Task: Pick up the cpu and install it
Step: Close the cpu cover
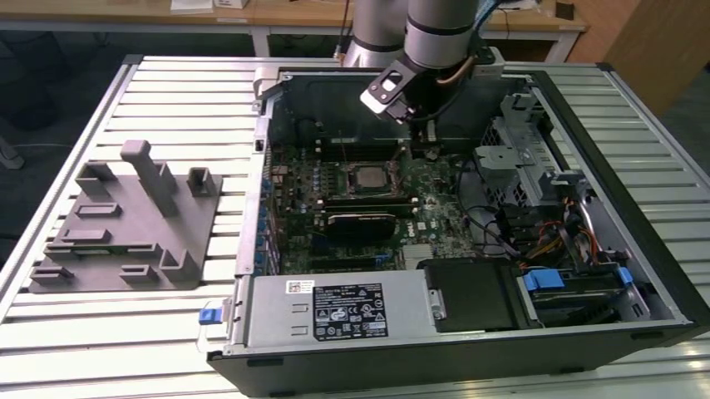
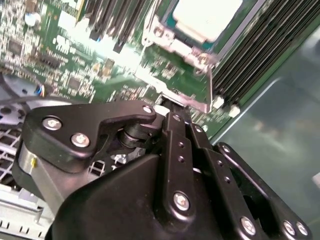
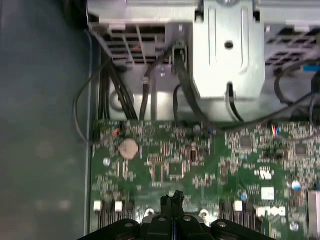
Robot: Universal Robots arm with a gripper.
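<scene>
Cpu (image 1: 364, 176) lies on motherboard (image 1: 444, 226) inside the case (image 1: 444, 359).

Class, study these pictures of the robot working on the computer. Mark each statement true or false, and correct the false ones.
1. The cpu lies in the socket on the motherboard. True.
2. The gripper holds the cpu above the grey tray. False: the gripper is inside the computer case, beside the socket, and holds no cpu.
3. The grey tray stands on the table, at the exterior view's left of the computer case. True.
4. The computer case has its side panel on. False: it is open, and the motherboard is exposed.
5. A round coin cell sits on the motherboard. True.
</scene>
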